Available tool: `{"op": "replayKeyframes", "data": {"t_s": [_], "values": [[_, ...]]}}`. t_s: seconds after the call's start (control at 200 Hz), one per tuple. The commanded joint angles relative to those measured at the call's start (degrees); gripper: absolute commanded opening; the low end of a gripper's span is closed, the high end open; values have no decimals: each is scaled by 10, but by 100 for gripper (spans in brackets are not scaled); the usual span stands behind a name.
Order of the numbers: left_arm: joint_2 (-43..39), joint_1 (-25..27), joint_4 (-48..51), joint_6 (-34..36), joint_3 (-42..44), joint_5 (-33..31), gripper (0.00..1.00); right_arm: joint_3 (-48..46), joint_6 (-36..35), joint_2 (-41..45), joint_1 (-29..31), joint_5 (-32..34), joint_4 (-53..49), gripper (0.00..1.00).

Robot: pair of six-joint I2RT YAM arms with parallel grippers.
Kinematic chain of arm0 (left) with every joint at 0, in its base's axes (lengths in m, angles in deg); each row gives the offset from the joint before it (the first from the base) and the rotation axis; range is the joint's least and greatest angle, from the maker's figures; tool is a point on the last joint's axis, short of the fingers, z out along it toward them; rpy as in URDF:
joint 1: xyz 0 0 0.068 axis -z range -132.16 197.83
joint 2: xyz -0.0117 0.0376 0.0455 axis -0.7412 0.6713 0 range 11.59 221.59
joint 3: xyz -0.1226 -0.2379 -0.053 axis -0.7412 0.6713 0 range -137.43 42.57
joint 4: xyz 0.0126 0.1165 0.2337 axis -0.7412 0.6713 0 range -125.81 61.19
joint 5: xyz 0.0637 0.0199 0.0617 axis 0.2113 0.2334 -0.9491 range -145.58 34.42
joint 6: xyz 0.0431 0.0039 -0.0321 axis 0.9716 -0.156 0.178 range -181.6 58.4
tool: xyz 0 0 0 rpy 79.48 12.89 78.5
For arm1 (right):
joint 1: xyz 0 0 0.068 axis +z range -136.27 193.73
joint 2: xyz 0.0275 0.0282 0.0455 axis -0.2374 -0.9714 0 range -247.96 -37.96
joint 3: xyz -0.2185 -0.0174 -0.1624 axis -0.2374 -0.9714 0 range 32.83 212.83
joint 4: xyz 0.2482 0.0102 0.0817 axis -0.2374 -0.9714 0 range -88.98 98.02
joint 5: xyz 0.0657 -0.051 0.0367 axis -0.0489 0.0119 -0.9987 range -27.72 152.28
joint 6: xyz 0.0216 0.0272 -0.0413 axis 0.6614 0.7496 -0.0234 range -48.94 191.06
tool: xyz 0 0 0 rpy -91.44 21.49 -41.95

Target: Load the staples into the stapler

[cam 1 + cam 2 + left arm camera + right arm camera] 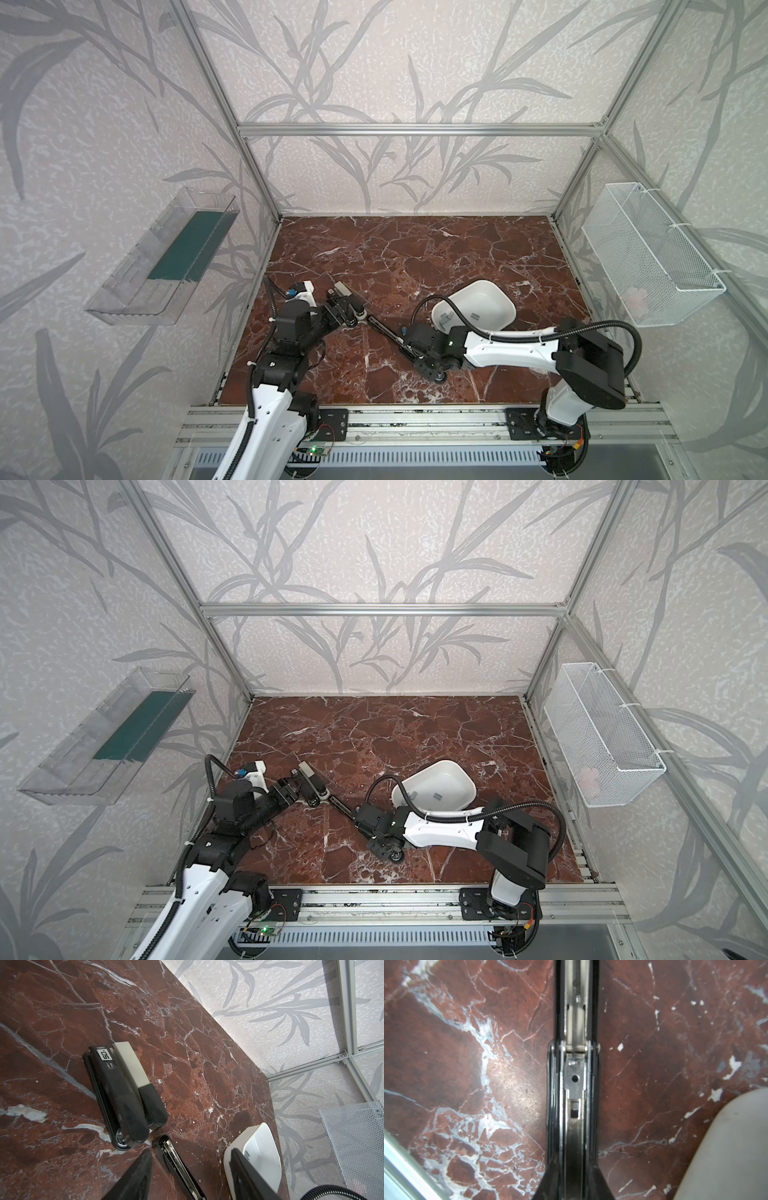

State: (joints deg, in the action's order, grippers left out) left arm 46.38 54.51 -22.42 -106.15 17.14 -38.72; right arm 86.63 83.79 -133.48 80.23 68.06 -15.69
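The stapler (347, 301) lies spread open on the red marble surface (415, 257), at about 7 o'clock from the surface's centre in both top views. Two closed staplers, black and grey, lie beyond it toward 11 o'clock. Its slim metal rail runs from the hinge toward 4 o'clock, flat on the surface. The right claw (573, 1172) is set narrow at the far end of that rail, and its dark fingers (542, 1190) hug both sides of the stapler (575, 1076). The channel shows bare metal in the right wrist view. The left claw (190, 1153) hangs high over the surface with its fingers (137, 1178) well apart. The rail lies far below them and neither finger touches it, so this claw holds nothing. The staples (476, 316) are in the white bowl (494, 291), which sits at 3 o'clock from the centre, just beyond the right arm's wrist. They show as small grey strips on the bowl's floor, two patches apart from each other (437, 796). A wire basket (648, 257) hangs on the 3 o'clock wall. A clear tray (137, 282) hangs on the 9 o'clock wall.
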Motion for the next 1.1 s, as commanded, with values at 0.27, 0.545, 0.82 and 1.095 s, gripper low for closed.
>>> {"op": "replayKeyframes", "data": {"t_s": [0.27, 0.545, 0.82, 1.095], "values": [[89, -1, -172, 20, -46, -62, 66, 90, 19, 158, -3, 134, -131, 67], [215, -2, -210, 125, -144, -108, 66, 57, 111, 271, -192, 88, -150, 65], [210, -2, -235, 203, -129, -169, 67, 67, 177, 126, -302, -14, -121, 60], [208, -2, -197, 233, -138, -157, 68, 150, 215, -54, -314, -50, -109, 48]]}}
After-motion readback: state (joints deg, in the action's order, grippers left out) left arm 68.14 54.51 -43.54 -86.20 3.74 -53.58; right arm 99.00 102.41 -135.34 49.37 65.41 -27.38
